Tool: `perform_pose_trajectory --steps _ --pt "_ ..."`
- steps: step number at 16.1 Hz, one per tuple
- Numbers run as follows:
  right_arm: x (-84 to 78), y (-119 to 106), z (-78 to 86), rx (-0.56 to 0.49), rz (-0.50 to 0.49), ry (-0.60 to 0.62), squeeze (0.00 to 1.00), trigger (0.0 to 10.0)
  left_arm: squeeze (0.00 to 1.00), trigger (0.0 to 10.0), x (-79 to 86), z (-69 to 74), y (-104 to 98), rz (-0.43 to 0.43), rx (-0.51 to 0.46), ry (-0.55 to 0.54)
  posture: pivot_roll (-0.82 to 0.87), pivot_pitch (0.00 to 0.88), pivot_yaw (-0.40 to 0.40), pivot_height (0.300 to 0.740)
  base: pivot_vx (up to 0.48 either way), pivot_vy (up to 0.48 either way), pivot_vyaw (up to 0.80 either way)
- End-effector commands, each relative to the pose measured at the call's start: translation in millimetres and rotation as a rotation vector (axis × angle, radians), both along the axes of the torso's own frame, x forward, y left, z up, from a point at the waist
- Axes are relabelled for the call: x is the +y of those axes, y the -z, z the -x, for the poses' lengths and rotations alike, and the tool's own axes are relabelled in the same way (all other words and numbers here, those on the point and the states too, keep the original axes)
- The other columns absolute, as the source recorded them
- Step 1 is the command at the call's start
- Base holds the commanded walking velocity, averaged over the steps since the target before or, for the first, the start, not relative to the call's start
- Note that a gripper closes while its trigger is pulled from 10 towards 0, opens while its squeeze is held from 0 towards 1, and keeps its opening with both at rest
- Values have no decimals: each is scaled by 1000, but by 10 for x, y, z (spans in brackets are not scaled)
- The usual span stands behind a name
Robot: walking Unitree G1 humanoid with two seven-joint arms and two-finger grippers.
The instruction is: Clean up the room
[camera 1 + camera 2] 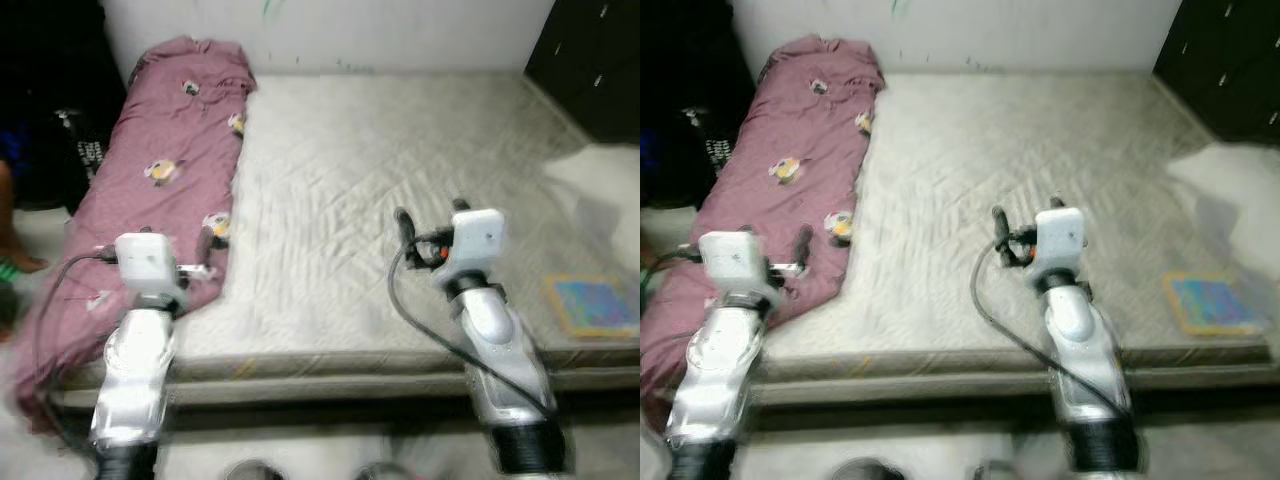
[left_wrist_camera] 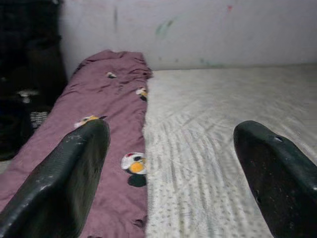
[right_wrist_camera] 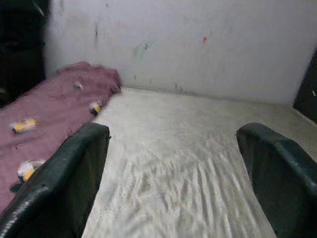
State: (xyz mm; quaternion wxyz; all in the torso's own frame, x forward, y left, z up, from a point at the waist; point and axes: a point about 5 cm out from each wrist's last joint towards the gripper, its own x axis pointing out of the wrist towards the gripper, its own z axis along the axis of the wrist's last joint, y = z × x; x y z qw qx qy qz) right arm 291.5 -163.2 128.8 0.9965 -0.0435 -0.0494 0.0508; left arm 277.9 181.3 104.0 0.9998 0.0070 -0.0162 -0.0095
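Silver arms fill the bottom of the head views, the left one at lower left and the right one at lower centre-right, both reaching forward over the near edge of a mattress [image 1: 400,180]. The left claw [image 2: 171,163] hangs with its two black fingers [image 2: 64,178] spread wide apart, holding nothing, at the seam where pink cloth meets grey quilting. The right claw [image 3: 173,173] is likewise spread apart and holding nothing, over the bare grey quilted surface near the frame's middle.

At the lower right of the head views, close to the mattress's near corner, a flat blue and yellow book [image 1: 592,304] lies on the quilting, well apart from both claws. Just above it, at the right edge, sits a pale, crumpled white cloth [image 1: 600,175].

Along the left side of the mattress lies a pink blanket [image 1: 170,170] printed with small cartoon figures. Its long axis runs from the lower left of the frame up to the upper left, where its bunched end touches the white wall [image 1: 400,30]. Its lower end spills over the mattress's near left corner.

Dark cabinets [image 1: 590,60] stand at the upper right. At the left edge, a person's bare foot [image 1: 15,255] rests on the floor beside dark, indistinct items.
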Motion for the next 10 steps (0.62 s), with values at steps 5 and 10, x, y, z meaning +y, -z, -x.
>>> perform_pose_trajectory --steps 5,10 --pt "19 -54 -14 -21 -1 -3 0 10000 0 10000 30 22 -43 -7 -24 34 -49 0 9 740 175 0 0" --pt "18 -52 -11 -20 0 -1 0 10000 0 10000 29 27 -42 -3 -22 44 -51 0 10 740 316 0 0"
